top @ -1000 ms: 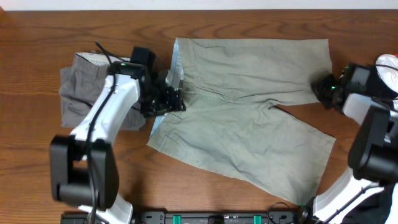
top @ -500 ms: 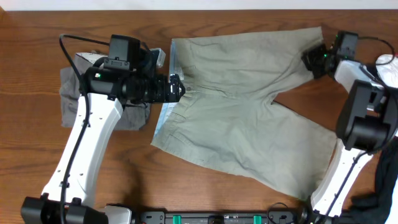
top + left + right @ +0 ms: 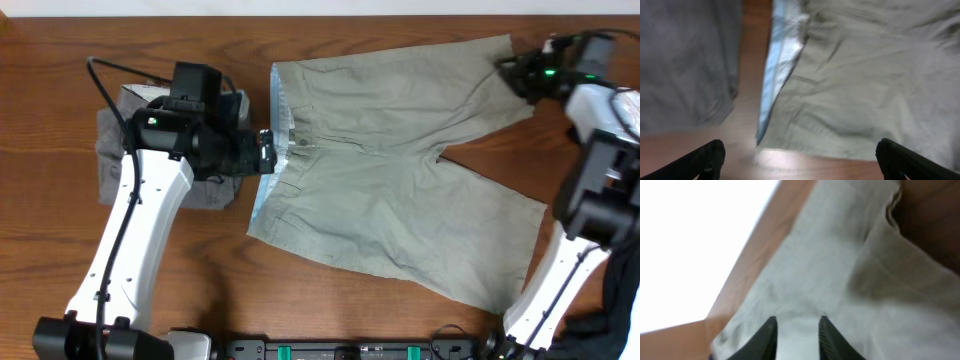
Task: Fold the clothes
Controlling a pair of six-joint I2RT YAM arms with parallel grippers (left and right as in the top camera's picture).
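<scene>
A: Now, what differs from a second ago?

B: The khaki shorts point(image 3: 380, 170) lie flatter, and their far leg is drawn out straight. The left gripper point(image 3: 266, 152) has let go. It hangs just off their waistband edge, fingers point(image 3: 707, 155) wide and empty.

A: Right side?

B: The right gripper point(image 3: 518, 76) sits at their far leg's hem corner. Its fingers point(image 3: 766, 337) are parted narrowly with cloth beneath them, and no pinch is visible.

A: Meaning?

B: My judgement is that the spreading is done and no fold is made yet. The darker shorts point(image 3: 110, 150) wait beside the waistband.
</scene>
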